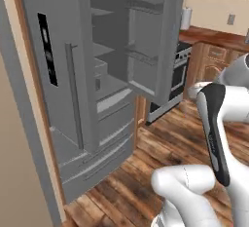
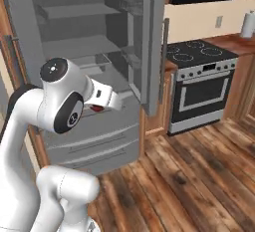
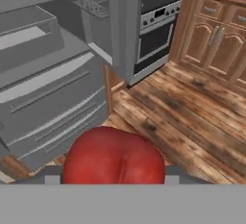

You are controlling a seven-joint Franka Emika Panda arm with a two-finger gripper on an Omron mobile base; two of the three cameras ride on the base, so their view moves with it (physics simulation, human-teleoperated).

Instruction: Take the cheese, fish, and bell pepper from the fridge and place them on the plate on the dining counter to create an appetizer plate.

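A round dark-red bell pepper point(image 3: 114, 155) sits close up at the bottom of the hand view, between the fingers of my gripper point(image 3: 114, 176), which is shut on it. From the right base view, a red sliver of the pepper point(image 2: 96, 108) shows under the white hand, held in front of the fridge's lower drawers. The tall grey fridge point(image 1: 104, 70) stands open, its grey shelves point(image 2: 74, 44) bare where they show. My gripper point(image 2: 99, 106) is outside the fridge, a little in front of its drawer fronts point(image 3: 53, 107). The cheese, fish, plate and dining counter are out of view.
The open fridge door point(image 2: 152, 42) stands between the fridge and a black-and-steel stove point(image 2: 199, 84). Wooden base cabinets point(image 3: 216, 40) run along the far wall. A paper-towel roll point(image 1: 186, 18) stands on that counter. Wood plank floor point(image 2: 189, 176) stretches to the right.
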